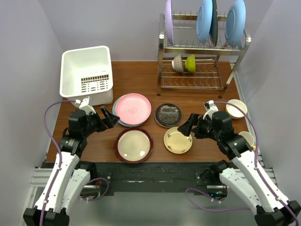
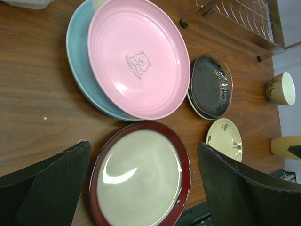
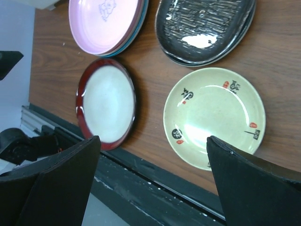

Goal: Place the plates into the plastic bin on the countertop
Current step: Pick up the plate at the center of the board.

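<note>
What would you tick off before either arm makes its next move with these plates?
1. Left pincer open and empty: ok.
2. Right pincer open and empty: ok.
3. Plastic bin has room, nothing inside: ok.
4. Anything loaded into it so far: not ok, nothing.
5. Pink plate lies topmost, nothing on it: ok.
6. What lies under the dark glass plate: a pale plate.

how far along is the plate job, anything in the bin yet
Nothing is done yet: the plastic bin looks empty. Nothing is in hand either: the left gripper and right gripper are both open and hold nothing. All are left to move from the countertop: the pink plate stacked on a blue plate, the maroon-rimmed plate, the dark glass plate on a pale plate, and the small yellowish plate.
</note>
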{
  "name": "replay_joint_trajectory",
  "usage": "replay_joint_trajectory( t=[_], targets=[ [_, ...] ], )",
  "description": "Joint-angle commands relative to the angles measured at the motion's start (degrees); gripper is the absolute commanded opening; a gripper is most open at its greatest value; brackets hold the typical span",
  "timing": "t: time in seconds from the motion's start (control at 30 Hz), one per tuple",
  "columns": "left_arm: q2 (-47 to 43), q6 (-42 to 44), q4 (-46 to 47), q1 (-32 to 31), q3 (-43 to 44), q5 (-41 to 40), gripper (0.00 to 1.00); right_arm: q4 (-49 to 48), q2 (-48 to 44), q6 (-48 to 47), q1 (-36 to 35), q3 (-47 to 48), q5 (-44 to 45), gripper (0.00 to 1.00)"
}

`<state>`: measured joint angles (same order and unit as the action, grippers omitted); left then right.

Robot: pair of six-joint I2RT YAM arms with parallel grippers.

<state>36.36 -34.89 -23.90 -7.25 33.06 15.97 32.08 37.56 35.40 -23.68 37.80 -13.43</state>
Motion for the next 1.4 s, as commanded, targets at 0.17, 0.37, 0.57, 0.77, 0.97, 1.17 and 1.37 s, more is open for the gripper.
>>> replay_joint_trajectory(
  t=[0.17, 0.37, 0.57, 0.77, 0.97, 1.17, 1.37],
  targets=[
    [1.3, -4.6, -7.3, -0.1, 1.7, -4.4, 0.99, -5.4, 7.3, 1.4, -7.4, 3.6, -1.1, 0.99],
    [0.9, -8.3, -8.8, 0.0, -0.2, -4.5, 0.98, -7.5, 17.2, 1.7, -15.4, 5.3, 2.4, 0.93],
    [1.3, -10.1, -12.5, 0.0, -1.2, -7.3, 0.97, -13.1, 23.8, 2.5, -19.0, 4.8, 1.7, 0.92],
    [4.8, -11.1, -13.5, 0.0, -2.6, -6.4, 0.97, -17.7, 29.1, 3.4, -21.0, 5.1, 0.9, 0.92],
    [5.6, -12.4, -12.6, 0.0, -4.6, -4.4, 0.97, -22.1, 34.4, 5.5, -23.0, 6.3, 0.4, 0.89],
    [5.3, -13.5, -12.8, 0.0, -6.4, -4.4, 0.98, -26.5, 40.1, 7.7, -25.8, 6.7, -0.1, 0.82],
    [5.1, -14.3, -13.0, -0.1, -8.0, -4.3, 0.98, -24.3, 44.4, 7.9, -28.8, 8.5, 3.2, 0.74]
  ],
)
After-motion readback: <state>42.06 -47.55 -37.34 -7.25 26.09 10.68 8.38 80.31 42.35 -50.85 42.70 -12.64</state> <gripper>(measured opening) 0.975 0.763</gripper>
